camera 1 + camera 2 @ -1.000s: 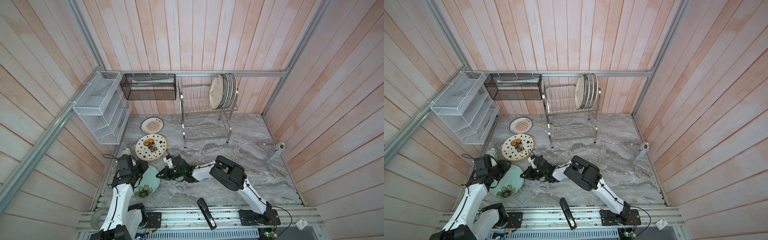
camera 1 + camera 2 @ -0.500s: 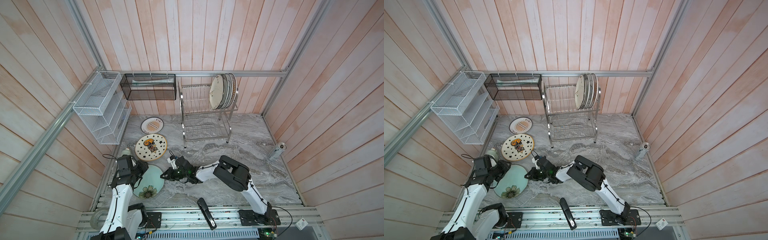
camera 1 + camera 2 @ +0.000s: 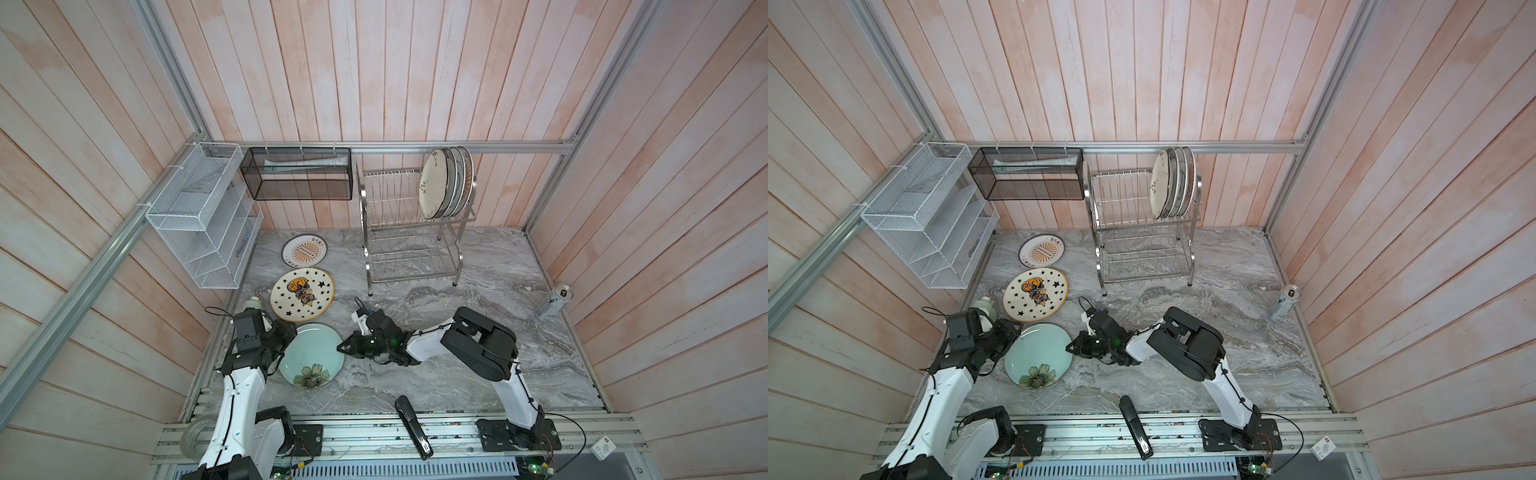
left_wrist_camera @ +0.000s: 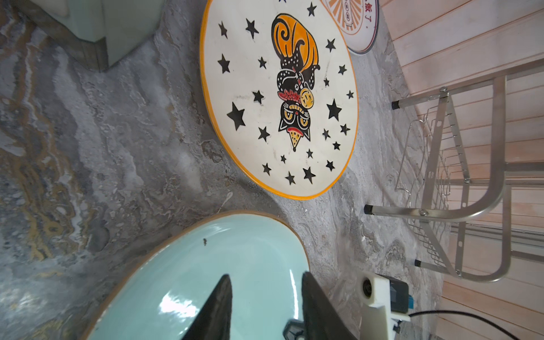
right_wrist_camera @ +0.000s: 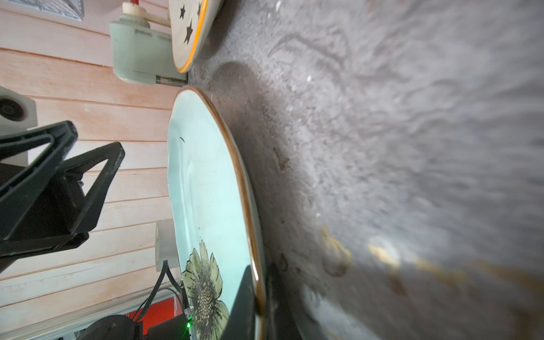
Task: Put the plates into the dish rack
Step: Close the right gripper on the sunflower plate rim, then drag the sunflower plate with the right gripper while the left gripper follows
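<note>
A pale green plate point(image 3: 311, 355) point(image 3: 1038, 355) with a painted flower sits low on the marble top at the front left. My right gripper point(image 3: 342, 347) point(image 5: 260, 270) is shut on its right rim, one finger on the face and one under the edge. My left gripper point(image 3: 289, 332) point(image 4: 265, 274) hovers open over the plate's left side and holds nothing. Behind lie a star-printed plate point(image 3: 302, 294) point(image 4: 279, 97) and a sunburst plate point(image 3: 304, 250). The dish rack point(image 3: 409, 249) point(image 4: 459, 182) holds several upright plates point(image 3: 444, 183) at the right end of its upper tier.
A white mesh organizer point(image 3: 199, 220) and a black mesh basket point(image 3: 297, 178) hang on the left and back walls. A pale green dispenser bottle point(image 3: 252, 305) stands by the left wall. A can point(image 3: 555, 301) stands at the right wall. A black stapler-like tool point(image 3: 411, 428) lies on the front rail.
My right gripper has pulled the pale green plate to the right, away from the left arm. The left gripper has stayed in place and open.
</note>
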`<state>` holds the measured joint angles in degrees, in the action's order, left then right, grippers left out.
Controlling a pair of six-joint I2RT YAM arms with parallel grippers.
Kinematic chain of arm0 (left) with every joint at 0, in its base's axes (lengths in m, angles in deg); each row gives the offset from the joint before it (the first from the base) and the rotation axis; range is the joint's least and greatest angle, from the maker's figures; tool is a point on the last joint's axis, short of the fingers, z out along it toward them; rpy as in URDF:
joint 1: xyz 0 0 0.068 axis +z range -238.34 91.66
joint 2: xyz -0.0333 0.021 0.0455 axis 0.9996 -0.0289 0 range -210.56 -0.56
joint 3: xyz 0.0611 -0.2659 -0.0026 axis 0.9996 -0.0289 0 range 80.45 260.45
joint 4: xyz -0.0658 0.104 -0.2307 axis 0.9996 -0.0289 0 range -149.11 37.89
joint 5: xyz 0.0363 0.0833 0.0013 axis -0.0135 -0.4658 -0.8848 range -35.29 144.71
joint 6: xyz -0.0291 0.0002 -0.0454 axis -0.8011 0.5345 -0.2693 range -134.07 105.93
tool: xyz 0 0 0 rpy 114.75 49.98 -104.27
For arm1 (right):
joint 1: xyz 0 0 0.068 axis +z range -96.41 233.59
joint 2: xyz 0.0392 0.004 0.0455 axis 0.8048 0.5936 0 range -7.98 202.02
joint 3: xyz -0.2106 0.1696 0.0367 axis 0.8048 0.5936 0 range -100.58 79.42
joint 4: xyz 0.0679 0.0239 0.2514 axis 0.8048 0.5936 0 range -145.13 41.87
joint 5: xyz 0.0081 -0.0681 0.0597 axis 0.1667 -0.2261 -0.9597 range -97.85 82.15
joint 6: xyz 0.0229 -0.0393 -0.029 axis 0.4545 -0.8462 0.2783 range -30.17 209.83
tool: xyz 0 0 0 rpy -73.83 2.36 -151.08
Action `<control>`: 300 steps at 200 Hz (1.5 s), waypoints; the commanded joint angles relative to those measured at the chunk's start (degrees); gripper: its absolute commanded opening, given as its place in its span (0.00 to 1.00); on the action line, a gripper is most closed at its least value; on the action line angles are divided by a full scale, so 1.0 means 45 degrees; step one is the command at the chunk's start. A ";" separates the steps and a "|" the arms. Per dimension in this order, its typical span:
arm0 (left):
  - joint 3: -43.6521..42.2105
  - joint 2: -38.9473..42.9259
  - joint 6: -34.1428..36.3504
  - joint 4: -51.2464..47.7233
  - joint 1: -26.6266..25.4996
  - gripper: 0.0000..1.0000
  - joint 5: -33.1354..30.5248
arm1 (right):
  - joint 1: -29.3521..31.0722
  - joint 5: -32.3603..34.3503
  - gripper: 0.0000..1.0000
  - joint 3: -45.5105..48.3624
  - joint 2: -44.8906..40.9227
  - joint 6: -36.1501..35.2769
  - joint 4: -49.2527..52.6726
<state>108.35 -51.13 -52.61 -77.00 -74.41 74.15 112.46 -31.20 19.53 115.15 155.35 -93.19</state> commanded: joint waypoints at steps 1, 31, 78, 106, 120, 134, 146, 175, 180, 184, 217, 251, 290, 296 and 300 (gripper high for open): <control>0.0405 -0.0080 0.0282 -0.0039 0.0048 0.41 0.0289 | -0.0417 0.0414 0.00 0.0483 -0.0706 -0.0340 -0.0757; 0.0433 -0.0378 0.0362 0.0048 -0.0005 0.41 0.0469 | -0.0874 0.0502 0.00 0.1200 -0.1127 -0.0360 -0.0993; 0.0453 -0.0751 0.0609 0.0211 -0.0384 0.41 0.0611 | -0.1653 0.0234 0.00 0.2659 -0.1995 -0.0831 -0.1066; 0.0708 -0.1266 0.0777 0.0211 -0.1013 0.41 0.0444 | -0.2262 0.0170 0.00 0.3818 -0.2842 -0.1221 -0.0889; 0.0723 -0.1542 0.0699 0.0389 -0.1475 0.41 0.0302 | -0.2497 0.0170 0.00 0.4318 -0.3264 -0.1381 -0.0812; 0.0743 -0.1883 0.0602 0.0612 -0.1997 0.41 0.0178 | -0.2722 0.0153 0.00 0.4753 -0.3612 -0.1509 -0.0743; 0.0777 -0.2233 0.0597 0.0704 -0.2361 0.41 0.0081 | -0.2980 0.0066 0.00 0.5160 -0.3849 -0.1522 -0.0839; 0.0892 -0.3045 0.0646 0.0908 -0.3333 0.41 -0.0101 | -0.3794 -0.0537 0.00 0.6132 -0.4260 -0.1466 -0.1509; 0.0916 -0.3151 0.0619 0.1018 -0.3552 0.41 -0.0094 | -0.3918 -0.0665 0.00 0.6226 -0.4327 -0.1533 -0.1514; 0.0928 -0.3226 0.0599 0.1096 -0.3693 0.41 -0.0101 | -0.4000 -0.0732 0.00 0.6280 -0.4398 -0.1605 -0.1503; 0.0936 -0.3592 0.0311 0.2089 -0.4925 0.41 0.0183 | -0.4548 -0.1155 0.00 0.6355 -0.5235 -0.2391 -0.0574; 0.0905 -0.3816 0.0045 0.3396 -0.5915 0.41 0.0739 | -0.5091 -0.1306 0.00 0.6297 -0.6283 -0.2901 0.0292; 0.0515 -0.3935 -0.0428 0.4352 -0.6810 0.41 0.0690 | -0.5384 -0.1332 0.00 0.6297 -0.7063 -0.3128 0.0635; 0.0472 -0.3994 -0.0455 0.4417 -0.6875 0.41 0.0667 | -0.5457 -0.1368 0.00 0.6299 -0.7140 -0.3119 0.0632; 0.0436 -0.4024 -0.0475 0.4457 -0.6907 0.41 0.0679 | -0.5464 -0.1404 0.00 0.6299 -0.7174 -0.3132 0.0614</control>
<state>111.30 -68.17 -53.40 -60.63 -104.40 76.97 88.44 -34.77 48.11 85.82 142.23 -87.16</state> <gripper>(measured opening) 0.410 0.072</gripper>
